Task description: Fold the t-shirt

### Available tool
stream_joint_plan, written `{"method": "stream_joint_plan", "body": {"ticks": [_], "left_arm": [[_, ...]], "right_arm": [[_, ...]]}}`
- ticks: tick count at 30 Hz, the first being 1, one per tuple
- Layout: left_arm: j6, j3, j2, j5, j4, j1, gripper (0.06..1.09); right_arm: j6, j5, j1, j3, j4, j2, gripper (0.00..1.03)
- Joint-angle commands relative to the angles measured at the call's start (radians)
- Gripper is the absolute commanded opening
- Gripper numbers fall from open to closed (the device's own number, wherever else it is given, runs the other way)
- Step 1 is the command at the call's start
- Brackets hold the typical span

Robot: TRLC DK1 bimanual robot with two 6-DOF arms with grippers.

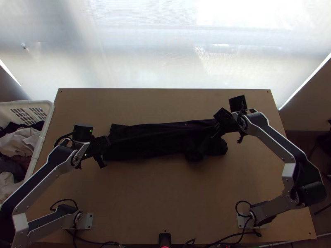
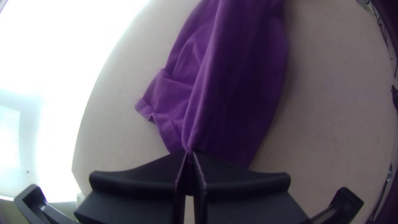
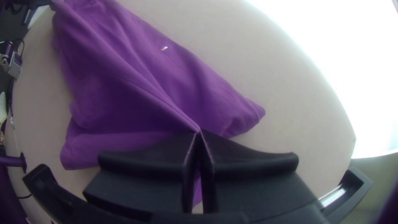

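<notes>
The dark t-shirt [image 1: 161, 140] lies as a long folded strip across the middle of the table, drawn into a ridge between the two grippers. At its left end is my left gripper [image 1: 101, 148]; at its right end, my right gripper [image 1: 217, 127]. In the left wrist view my left gripper [image 2: 189, 155] is shut on a pinch of the t-shirt [image 2: 240, 87], with fabric on both sides of the ridge. The right wrist view shows my right gripper [image 3: 199, 135] shut on the t-shirt [image 3: 116, 83], whose folds run to the fingertips.
A white basket [image 1: 43, 134] filled with clothes stands at the table's left edge. Bare tabletop [image 1: 161, 186] extends in front of the cloth, and less [image 1: 157, 105] behind it. Cables lie along the near edge.
</notes>
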Motion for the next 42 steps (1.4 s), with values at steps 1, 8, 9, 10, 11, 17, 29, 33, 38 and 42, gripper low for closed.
{"method": "stream_joint_plan", "body": {"ticks": [1, 8, 9, 10, 11, 17, 29, 33, 38, 42], "left_arm": [[0.012, -0.014, 0.076, -0.008, 0.082, 0.012, 0.1], [-0.042, 0.053, 0.194, -0.006, 0.162, 0.076, 0.1], [-0.054, 0.06, 0.207, -0.006, 0.168, 0.076, 0.1], [-0.06, 0.061, 0.22, -0.005, 0.179, 0.075, 0.1], [-0.069, 0.06, 0.237, -0.006, 0.194, 0.071, 0.1], [-0.144, 0.06, 0.264, -0.006, 0.188, 0.022, 0.14], [-0.238, 0.04, 0.246, -0.006, 0.236, -0.019, 1.04], [-0.232, 0.047, 0.215, -0.009, 0.236, 0.021, 1.04], [-0.193, 0.069, 0.174, -0.008, 0.223, 0.127, 1.04], [-0.154, 0.073, 0.16, -0.006, 0.22, 0.183, 1.04]], "right_arm": [[0.019, 0.0, 0.002, 0.022, 0.063, 0.1, 0.03], [0.041, 0.014, 0.003, 0.038, 0.109, 0.157, 0.11], [0.047, 0.016, 0.003, 0.036, 0.117, 0.164, 0.12], [0.053, 0.019, 0.002, 0.035, 0.123, 0.175, 0.13], [0.054, 0.023, 0.002, 0.035, 0.132, 0.186, 0.13], [0.058, 0.033, 0.007, 0.027, 0.137, 0.212, 0.13], [0.134, 0.033, 0.007, 0.022, 0.134, 0.235, 0.73], [0.145, 0.033, -0.001, 0.035, 0.109, 0.215, 0.97], [0.143, 0.034, -0.018, 0.053, 0.091, 0.14, 0.98], [0.142, 0.036, -0.033, 0.064, 0.073, 0.089, 0.98]]}}
